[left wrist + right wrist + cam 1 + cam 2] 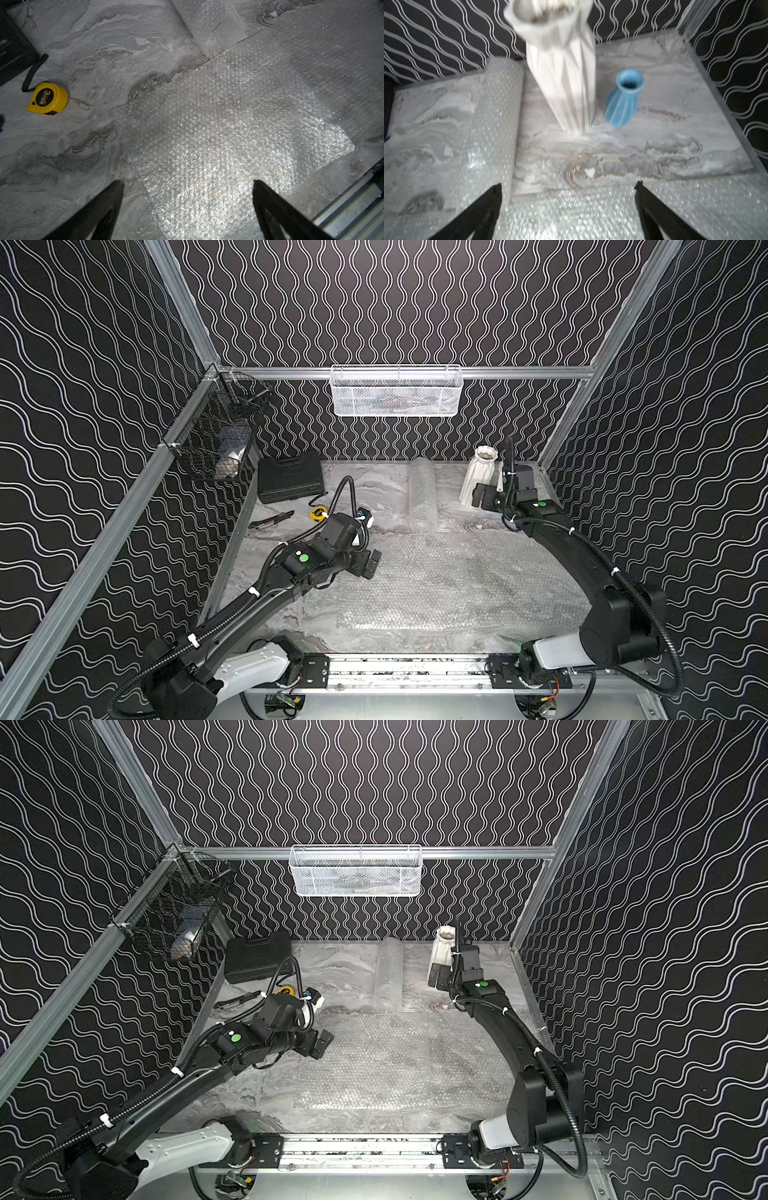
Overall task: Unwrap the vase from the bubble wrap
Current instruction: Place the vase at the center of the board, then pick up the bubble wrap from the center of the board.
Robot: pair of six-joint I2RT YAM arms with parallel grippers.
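looking down in both top views, you are seeing the white vase (482, 475) standing upright and bare at the upper right of the frame, on the marble table (365, 489) near the back wall. the right gripper (480, 497) is hovering just in front of its base, fingers spread wide and apart from it. in the right wrist view a smaller blue vase (624, 99) is standing upright just beside the white one. the bubble wrap (449, 580) is lying flat across the centre and lower right of the table, with a curled piece (422, 489) lying at upper centre, between the white vase and the black case (289, 481). the left gripper (371, 565) is hanging left of centre over the wrap's edge, fingers spread wide. a yellow tape measure (48, 98) is sitting at the left of the left wrist view, on bare table near the case.
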